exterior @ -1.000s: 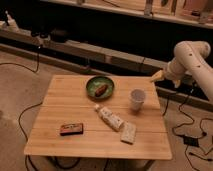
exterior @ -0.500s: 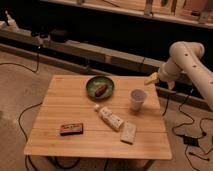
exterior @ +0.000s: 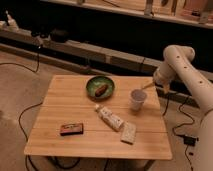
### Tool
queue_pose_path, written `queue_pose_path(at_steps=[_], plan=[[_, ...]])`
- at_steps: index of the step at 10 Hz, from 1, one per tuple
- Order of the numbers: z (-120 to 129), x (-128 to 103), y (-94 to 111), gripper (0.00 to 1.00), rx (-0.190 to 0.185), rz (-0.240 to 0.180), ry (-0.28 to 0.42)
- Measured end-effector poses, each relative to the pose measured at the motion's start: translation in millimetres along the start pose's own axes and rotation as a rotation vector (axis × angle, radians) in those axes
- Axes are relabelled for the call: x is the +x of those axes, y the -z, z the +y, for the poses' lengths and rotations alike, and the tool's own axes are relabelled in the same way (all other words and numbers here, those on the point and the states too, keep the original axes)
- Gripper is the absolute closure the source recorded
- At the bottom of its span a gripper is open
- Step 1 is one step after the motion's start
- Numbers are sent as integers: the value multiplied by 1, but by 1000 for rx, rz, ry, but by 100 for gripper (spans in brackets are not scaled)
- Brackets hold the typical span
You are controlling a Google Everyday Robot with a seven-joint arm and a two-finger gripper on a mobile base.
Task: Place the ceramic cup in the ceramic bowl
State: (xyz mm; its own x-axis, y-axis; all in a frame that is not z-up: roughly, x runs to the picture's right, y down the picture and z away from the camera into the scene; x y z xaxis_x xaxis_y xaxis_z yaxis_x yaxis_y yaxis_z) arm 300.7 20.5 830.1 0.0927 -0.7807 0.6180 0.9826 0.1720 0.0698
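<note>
Wooden tabletop (exterior: 60, 100) carries everything. The task looks hardly begun: the ceramic cup (exterior: 138, 99) stands upright on the wood, near the ceramic bowl (exterior: 89, 85) but apart from it. The tool (exterior: 148, 86) hangs just beside the cup and seems not to hold it; it is released. Grasping, lifting and placing remain. A brown item (exterior: 101, 90) already lies in the bowl. A white tube (exterior: 111, 119), a pale packet (exterior: 128, 133) and a dark box (exterior: 71, 129) lie off the path.

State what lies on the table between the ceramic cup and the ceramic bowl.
Only bare table, in the camera view; the gripper hangs right of the ceramic cup.
</note>
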Motion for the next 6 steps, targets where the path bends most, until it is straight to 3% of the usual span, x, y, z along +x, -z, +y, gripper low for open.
queue_pose_path(at_steps=[6], plan=[[5,10,-31,20,-62,-41,44]])
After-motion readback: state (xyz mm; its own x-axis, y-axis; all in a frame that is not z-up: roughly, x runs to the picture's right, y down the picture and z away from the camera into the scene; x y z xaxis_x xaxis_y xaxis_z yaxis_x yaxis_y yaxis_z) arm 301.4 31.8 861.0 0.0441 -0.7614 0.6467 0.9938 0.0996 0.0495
